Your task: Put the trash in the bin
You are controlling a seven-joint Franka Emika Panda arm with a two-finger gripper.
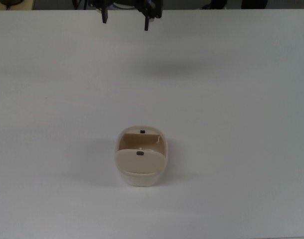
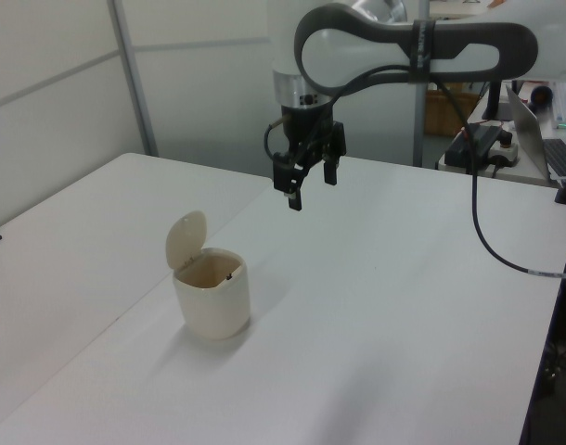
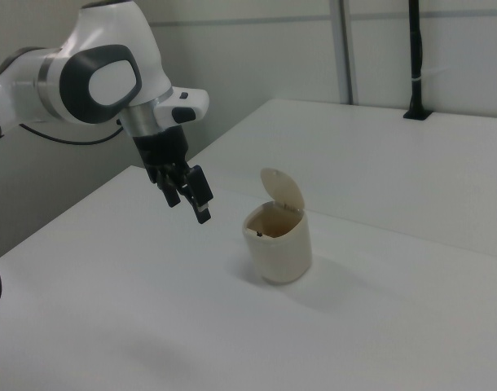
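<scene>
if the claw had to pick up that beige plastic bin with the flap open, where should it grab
Probably the beige plastic bin body, from above, one claw finger inside and one outside a single wall at the rim. The raised flap lid blocks one end and looks too loose to hold.

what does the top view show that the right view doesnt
Only the top view looks straight down into the bin, showing two small dark marks, one on the flap and one at the far rim; of the claw it catches just the fingertips at its upper edge.

Only the right view shows much of the arm, the open claw raised above the table, and the lid standing up.

Both show the beige bin alone on the white table, lid open, with no trash visible.
</scene>
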